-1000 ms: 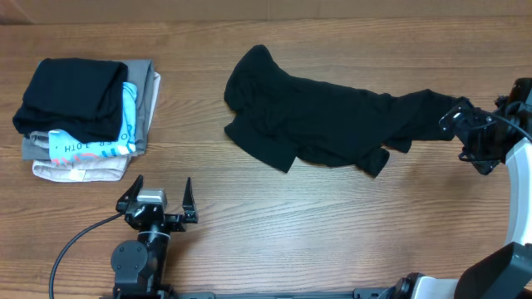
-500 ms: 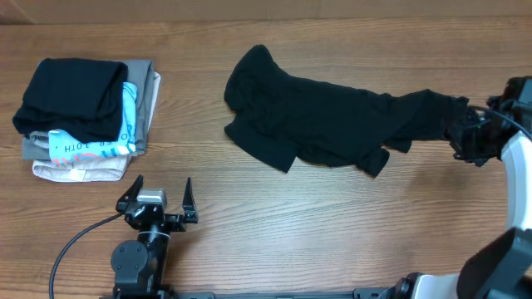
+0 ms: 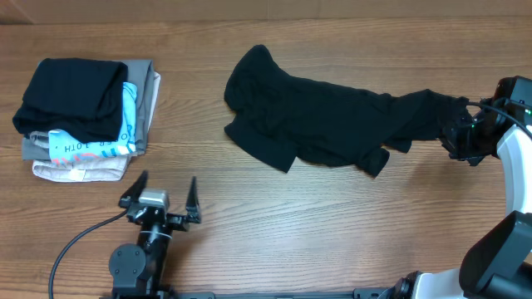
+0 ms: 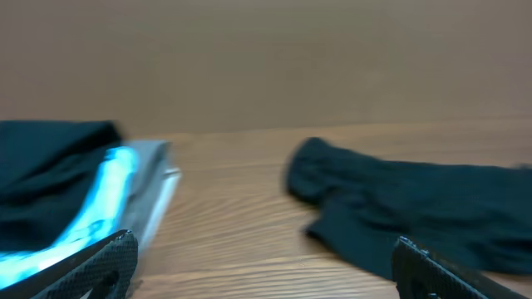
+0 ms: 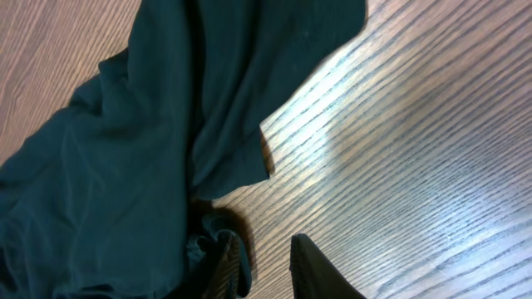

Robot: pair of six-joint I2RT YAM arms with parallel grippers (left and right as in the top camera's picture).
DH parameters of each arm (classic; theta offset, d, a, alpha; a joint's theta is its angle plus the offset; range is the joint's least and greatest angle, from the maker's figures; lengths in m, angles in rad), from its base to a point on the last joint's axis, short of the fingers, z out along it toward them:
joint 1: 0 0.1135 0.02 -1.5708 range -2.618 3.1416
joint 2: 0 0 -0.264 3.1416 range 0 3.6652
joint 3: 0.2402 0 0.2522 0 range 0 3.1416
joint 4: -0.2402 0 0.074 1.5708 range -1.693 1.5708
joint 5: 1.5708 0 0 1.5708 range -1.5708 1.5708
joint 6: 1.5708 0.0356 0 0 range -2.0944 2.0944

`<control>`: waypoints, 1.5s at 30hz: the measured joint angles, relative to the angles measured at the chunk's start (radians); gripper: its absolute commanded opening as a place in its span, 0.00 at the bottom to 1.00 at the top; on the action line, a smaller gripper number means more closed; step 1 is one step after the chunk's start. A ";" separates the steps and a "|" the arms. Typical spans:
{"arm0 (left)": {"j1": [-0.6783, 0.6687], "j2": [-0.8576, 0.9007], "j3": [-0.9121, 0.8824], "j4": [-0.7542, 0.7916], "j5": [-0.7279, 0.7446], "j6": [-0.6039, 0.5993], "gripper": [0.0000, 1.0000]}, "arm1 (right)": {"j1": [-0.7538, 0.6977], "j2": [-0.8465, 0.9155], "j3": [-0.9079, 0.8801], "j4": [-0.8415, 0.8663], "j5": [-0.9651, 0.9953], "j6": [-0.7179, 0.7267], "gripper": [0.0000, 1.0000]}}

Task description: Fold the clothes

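At far right, the right claw (image 3: 456, 138) grip is above the T-shirt fabric.

Your overhead view looks straight down on the whole table (image 3: 332, 216). Your left wrist view sits low, facing level across it, sharing the folded stack (image 3: 83, 116) at frame left and the black T-shirt (image 3: 324, 124) at right. Your right wrist view looks down close on that shirt's right end.

My R pincer (image 3: 456, 126), jaws wide a sec ago nr the tabletop's right edge, has part shut above the right end of the black tee (image 3: 324, 120); no fabric now btwn my fingers (image 5: 320, 272).
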 measured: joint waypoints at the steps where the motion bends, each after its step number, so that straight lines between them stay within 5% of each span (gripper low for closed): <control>1: 0.000 0.000 0.003 -0.003 0.035 -0.015 1.00 | 0.000 0.000 0.000 0.003 -0.003 0.000 0.25; 5: 0.000 0.034 0.089 -0.124 0.153 -0.071 1.00 | 0.000 0.000 0.000 0.027 -0.005 0.000 0.32; 10: -0.027 0.222 0.351 -0.249 0.225 -0.084 1.00 | 0.000 0.000 0.000 0.035 -0.011 -0.002 0.66; 13: -0.083 0.427 0.550 -0.303 0.243 -0.067 1.00 | 0.000 0.000 -0.001 0.039 -0.012 0.005 0.98; 14: -0.113 0.511 0.625 -0.325 0.246 -0.057 1.00 | 0.000 0.000 -0.002 0.040 -0.012 0.006 1.00; 16: -0.187 0.671 0.759 -0.365 0.238 -0.035 1.00 | 0.000 0.000 -0.002 0.040 -0.013 -0.002 0.97; 18: -0.272 0.821 0.876 -0.410 0.208 -0.019 1.00 | 0.000 0.000 -0.002 0.037 -0.012 -0.007 0.71; 20: -0.367 0.978 0.986 -0.435 0.167 -0.010 1.00 | 0.000 0.000 -0.002 0.026 -0.017 -0.005 0.34; 23: -0.475 1.189 1.095 -0.430 0.130 0.004 1.00 | 0.000 0.000 -0.003 0.003 -0.032 -0.001 0.13; 25: -0.528 1.318 1.135 -0.387 0.141 0.007 1.00 | 0.000 0.000 -0.003 0.000 -0.041 -0.001 0.15; 27: -0.560 1.426 1.149 -0.328 0.176 0.010 1.00 | 0.000 0.000 -0.003 0.000 -0.045 0.003 0.49; 30: -0.579 1.573 1.151 -0.216 0.267 0.005 1.00 | 0.000 0.000 -0.003 0.003 -0.049 0.003 0.78; 31: -0.582 1.621 1.152 -0.164 0.300 0.002 0.72 | 0.000 0.000 -0.003 0.006 -0.050 0.005 1.00; 32: -0.584 1.667 1.152 -0.114 0.331 -0.007 0.60 | 0.000 0.000 -0.004 0.010 -0.050 0.000 1.00; 33: -0.588 1.711 1.152 -0.062 0.357 -0.015 0.61 | 0.000 0.000 -0.004 0.011 -0.050 0.000 1.00; 34: -0.592 1.756 1.153 -0.003 0.380 -0.025 1.00 | 0.000 0.000 -0.004 0.011 -0.050 -0.001 1.00; 42: -0.621 1.991 1.154 0.265 0.441 -0.183 1.00 | 0.000 0.000 -0.004 0.012 -0.050 -0.001 1.00; 45: -0.629 2.025 1.154 0.293 0.430 -0.220 0.79 | 0.000 0.000 -0.004 0.012 -0.051 -0.001 1.00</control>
